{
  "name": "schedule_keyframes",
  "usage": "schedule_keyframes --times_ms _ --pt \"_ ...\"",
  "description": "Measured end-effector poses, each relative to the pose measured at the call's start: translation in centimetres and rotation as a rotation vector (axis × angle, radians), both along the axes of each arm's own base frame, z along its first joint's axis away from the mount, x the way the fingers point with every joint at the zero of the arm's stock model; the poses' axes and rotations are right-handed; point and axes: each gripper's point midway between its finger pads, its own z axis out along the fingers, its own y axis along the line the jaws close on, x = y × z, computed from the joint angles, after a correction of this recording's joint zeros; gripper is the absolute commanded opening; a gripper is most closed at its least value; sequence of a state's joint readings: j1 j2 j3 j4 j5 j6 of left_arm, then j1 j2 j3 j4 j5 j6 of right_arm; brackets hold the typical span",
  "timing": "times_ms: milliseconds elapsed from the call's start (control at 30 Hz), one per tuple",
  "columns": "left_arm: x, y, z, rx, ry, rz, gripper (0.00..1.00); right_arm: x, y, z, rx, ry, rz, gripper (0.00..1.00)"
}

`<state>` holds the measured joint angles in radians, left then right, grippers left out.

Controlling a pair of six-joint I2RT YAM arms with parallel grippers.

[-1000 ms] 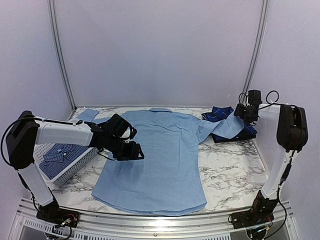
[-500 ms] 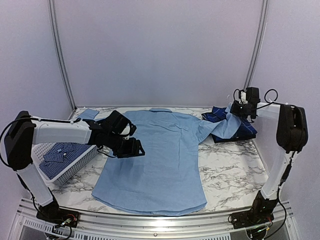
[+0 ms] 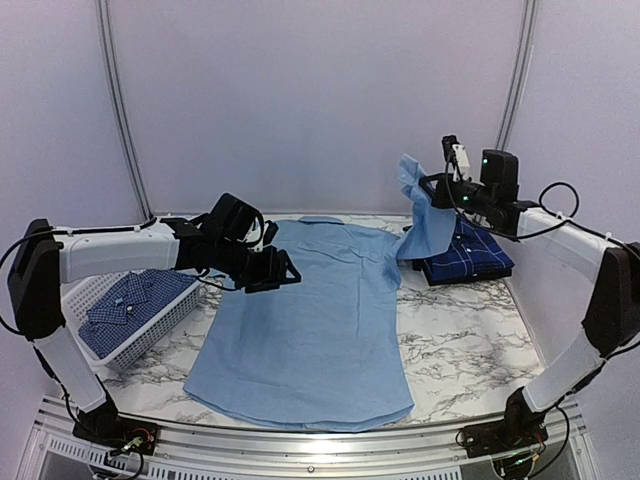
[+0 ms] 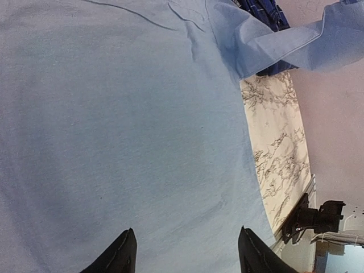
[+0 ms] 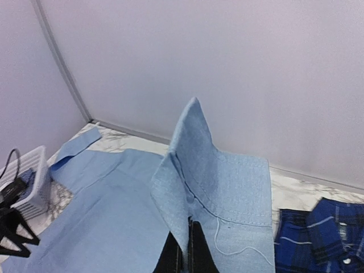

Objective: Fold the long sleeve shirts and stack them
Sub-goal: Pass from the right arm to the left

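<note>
A plain light blue long sleeve shirt [image 3: 310, 320] lies spread flat on the marble table. Its right sleeve cuff [image 3: 418, 200] is lifted in the air, and my right gripper [image 3: 432, 190] is shut on that cuff [image 5: 222, 176]. A folded dark navy plaid shirt [image 3: 470, 255] lies at the back right. A small blue-and-white check shirt [image 3: 125, 305] sits in the white basket [image 3: 160, 320] on the left. My left gripper [image 3: 280, 272] hovers open over the light blue shirt's [image 4: 125, 131] left side with nothing between its fingers [image 4: 122, 253].
The shirt's left sleeve cuff [image 3: 175, 228] lies at the back left by the wall. Bare marble table [image 3: 460, 340] shows to the right of the shirt. The booth's walls close in at the back and on both sides.
My right gripper shut on the sleeve cuff and lifted it up and leftward off the plaid shirt. My left gripper rose a little and shifted toward the back over the shirt.
</note>
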<state>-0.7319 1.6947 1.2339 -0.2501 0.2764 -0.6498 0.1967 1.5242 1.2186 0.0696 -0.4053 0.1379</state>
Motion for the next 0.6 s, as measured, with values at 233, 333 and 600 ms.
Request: schedule_keyframes --times_ms 233,333,600 --pt "0.4 -1.8 2.9 -0.150 0.032 -0.012 0.64 -5.5 8.8 -0.1 -0.024 -0.041 0.265 0.00" --pt "0.6 -2.7 4.5 -0.249 0.050 -0.009 0.70 -7.7 11.8 -0.6 -0.032 -0.040 0.357 0.00" --pt "3.3 -1.2 6.9 -0.517 0.133 0.135 0.80 -11.5 17.0 -1.7 -0.063 -0.049 0.502 0.00"
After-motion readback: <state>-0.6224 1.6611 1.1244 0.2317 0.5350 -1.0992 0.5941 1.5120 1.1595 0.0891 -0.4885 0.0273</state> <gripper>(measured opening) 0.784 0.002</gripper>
